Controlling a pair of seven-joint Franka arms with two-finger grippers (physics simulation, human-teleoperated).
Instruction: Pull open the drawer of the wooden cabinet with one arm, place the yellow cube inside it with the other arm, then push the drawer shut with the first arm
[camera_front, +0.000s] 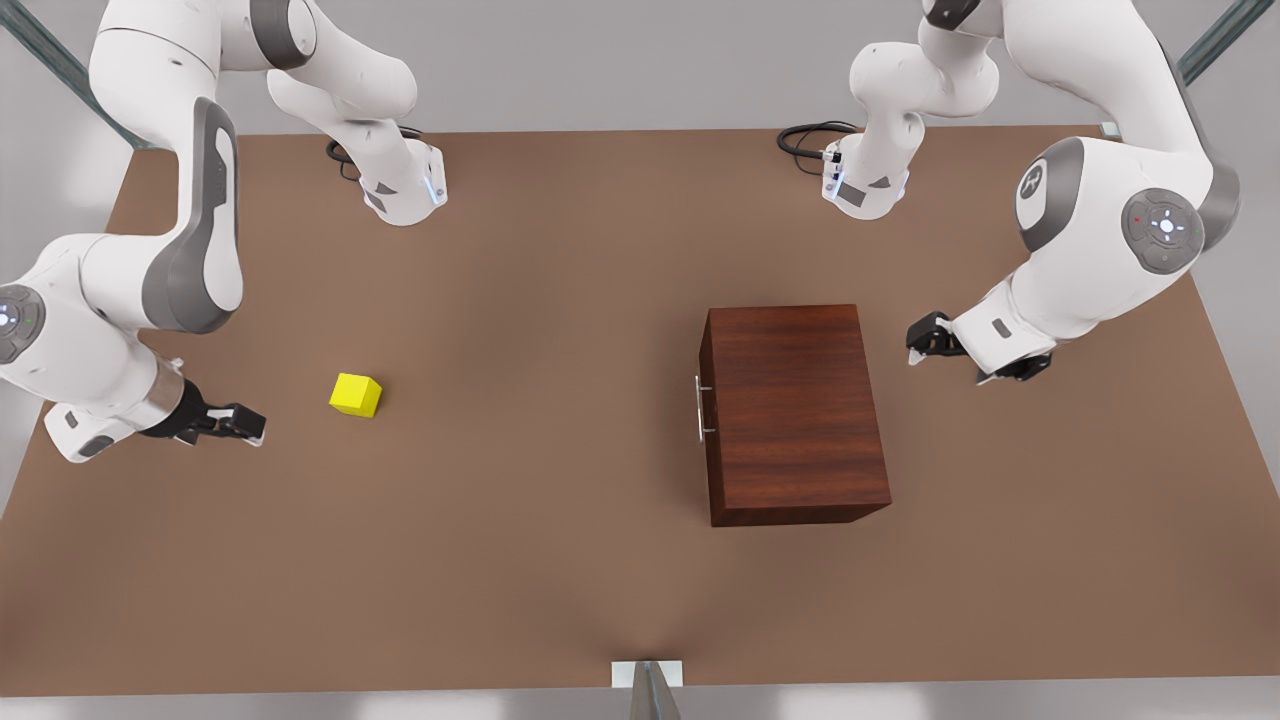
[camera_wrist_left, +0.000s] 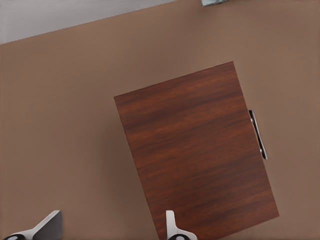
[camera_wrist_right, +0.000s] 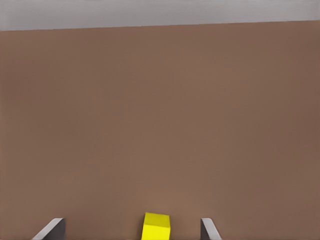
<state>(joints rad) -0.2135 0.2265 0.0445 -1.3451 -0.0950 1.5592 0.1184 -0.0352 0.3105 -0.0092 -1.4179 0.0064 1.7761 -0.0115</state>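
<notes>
A brown table (camera_front: 560, 560) is carrying everything; the cabinet (camera_front: 790, 410) is sitting with its drawer shut, handle (camera_front: 699, 408) facing the cube (camera_front: 356, 394); the left gripper (camera_front: 965, 350) is hovering behind it, spread and empty (a long reach around, risking a bump); the right gripper (camera_front: 235, 422), also spread, is nearing the cube.

The front view looks steeply down from high over the near table (camera_front: 560, 560) edge, taking in both arms. The left wrist view hangs above the wooden cabinet (camera_wrist_left: 195, 150), the right wrist view high above the table, with the yellow cube (camera_wrist_right: 155, 226) at its bottom edge; the front view shares both.
</notes>
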